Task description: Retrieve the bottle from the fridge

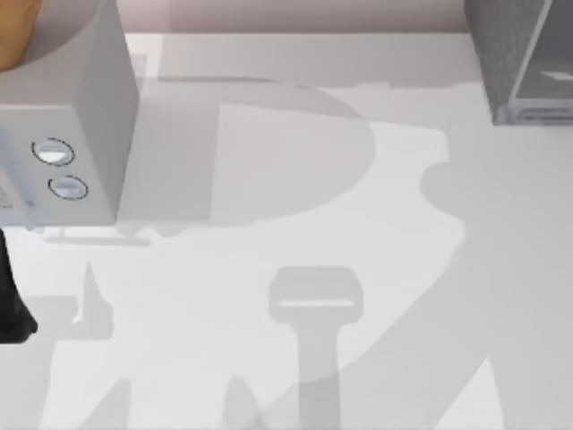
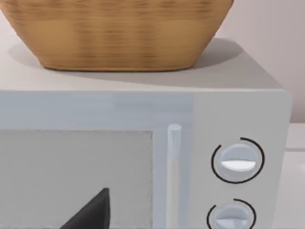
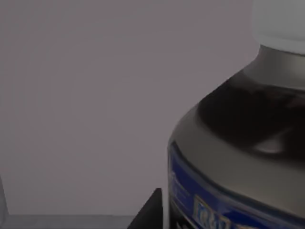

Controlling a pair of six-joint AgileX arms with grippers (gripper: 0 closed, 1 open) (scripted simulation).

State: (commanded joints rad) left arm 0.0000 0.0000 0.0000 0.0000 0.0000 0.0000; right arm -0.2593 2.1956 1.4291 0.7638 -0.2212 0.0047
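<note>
The fridge [image 1: 515, 54], a dark grey speckled cabinet with a lighter glassy panel, stands at the table's back right corner. In the right wrist view the bottle [image 3: 238, 157] is very close: dark rounded body, blue label, pale cap, upright against a dim grey wall [image 3: 86, 95]. Of my right gripper, one black fingertip [image 3: 150, 212] shows just beside the bottle's lower body; I cannot tell whether it touches. My left arm [image 1: 12, 309] hangs at the table's left edge, and one black fingertip [image 2: 90, 212] of it points at the microwave's door.
A light grey microwave [image 1: 81, 116] with two round dials [image 1: 59, 168] stands at the back left, a woven basket [image 2: 119, 33] on its roof. The white table [image 1: 295, 233] stretches between microwave and fridge, crossed by arm shadows.
</note>
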